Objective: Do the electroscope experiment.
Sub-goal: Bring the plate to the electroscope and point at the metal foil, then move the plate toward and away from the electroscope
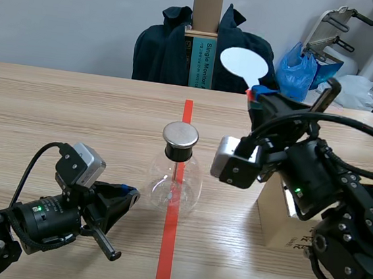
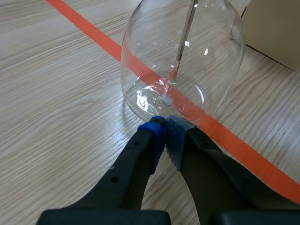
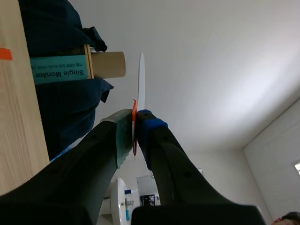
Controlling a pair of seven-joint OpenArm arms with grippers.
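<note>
Pale wooden table (image 1: 54, 110) met grey wall; dark jacket (image 1: 160, 48) hung on chair beyond.

Scene view: clear round glass flask with metal cap (image 1: 176, 179) stood on red tape line, mid-table. Left hand (image 1: 129, 191) low, just beside flask. Right hand (image 1: 255, 93) raised, grasping white flat oval paddle (image 1: 243, 63) by red stem. Brown cardboard box (image 1: 273, 218) beneath right arm.

Left wrist view: left hand (image 2: 165, 125) clenched on nothing, pads meeting, tips at flask (image 2: 183, 61) base.

Right wrist view: right hand (image 3: 135, 129) pinched paddle (image 3: 141, 79), seen edge-on.

Black screw-studded arms (image 1: 344, 268), silver camera housings (image 1: 233, 162), black cables (image 1: 371, 131), green LEDs (image 1: 37, 208), blue pads (image 2: 174, 138).
</note>
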